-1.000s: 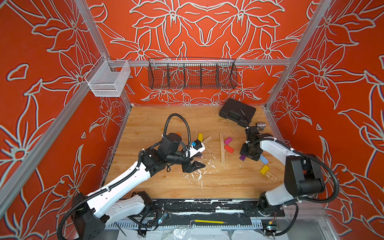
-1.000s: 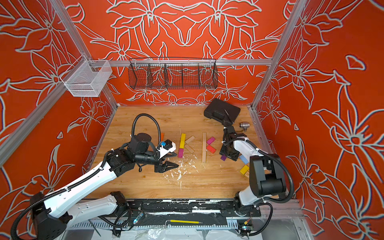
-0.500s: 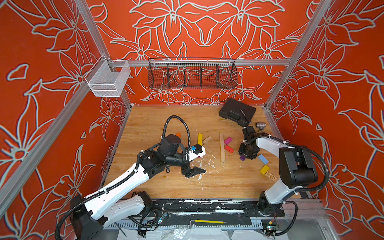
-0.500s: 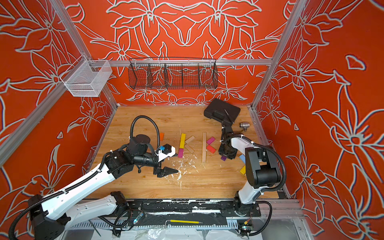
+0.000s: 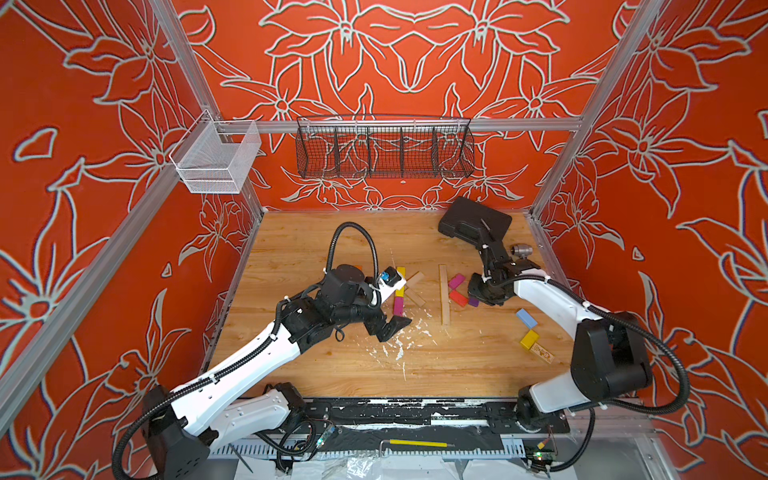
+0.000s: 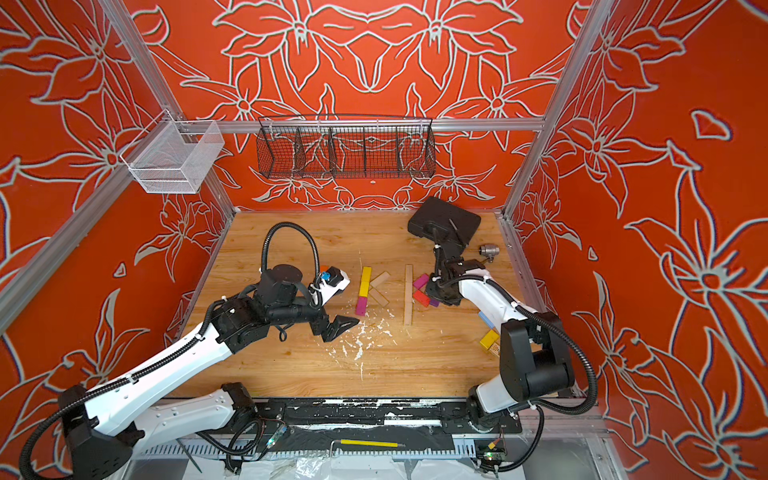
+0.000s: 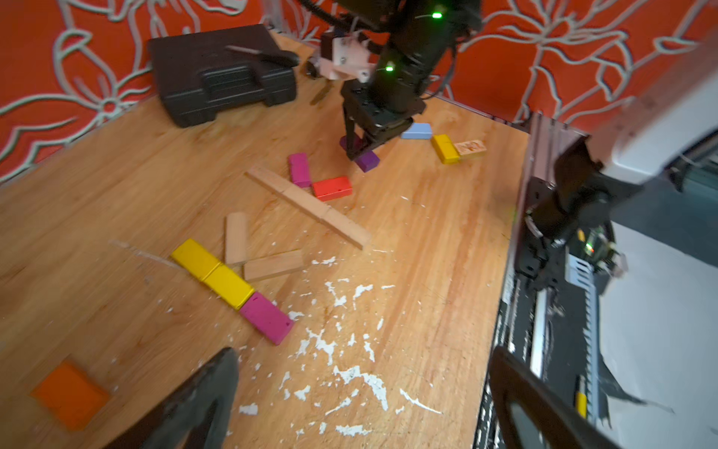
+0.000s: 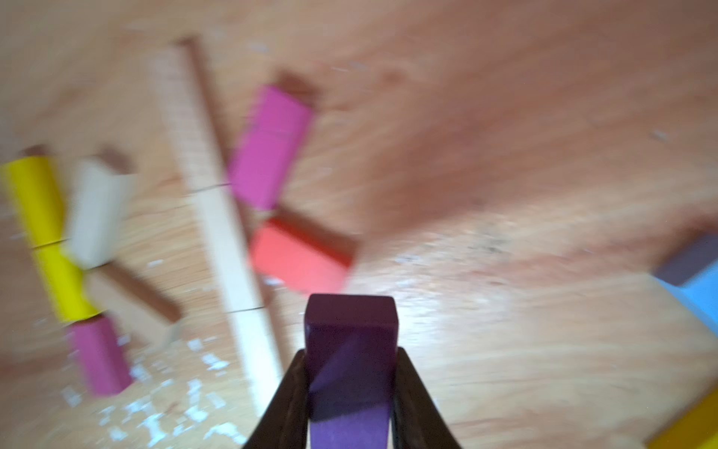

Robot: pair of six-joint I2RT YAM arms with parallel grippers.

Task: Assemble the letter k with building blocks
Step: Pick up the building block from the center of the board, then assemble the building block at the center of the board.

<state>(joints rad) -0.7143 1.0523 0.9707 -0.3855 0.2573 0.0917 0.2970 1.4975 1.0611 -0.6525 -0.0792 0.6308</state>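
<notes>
No legible text; print on the wooden block [image 7: 471, 147] is too small

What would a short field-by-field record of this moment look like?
left gripper: open, empty
right gripper: shut on purple block
k by left gripper: yellow-magenta spine, two plain wood arms
k by right gripper: long wood spine, magenta block, red block
loose: light blue block, yellow block, printed block, orange block

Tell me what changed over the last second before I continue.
The right gripper closed on the purple block and appears to have shifted it slightly toward the red block. The left gripper stayed open, holding nothing. The other blocks and black case stayed put.
</notes>
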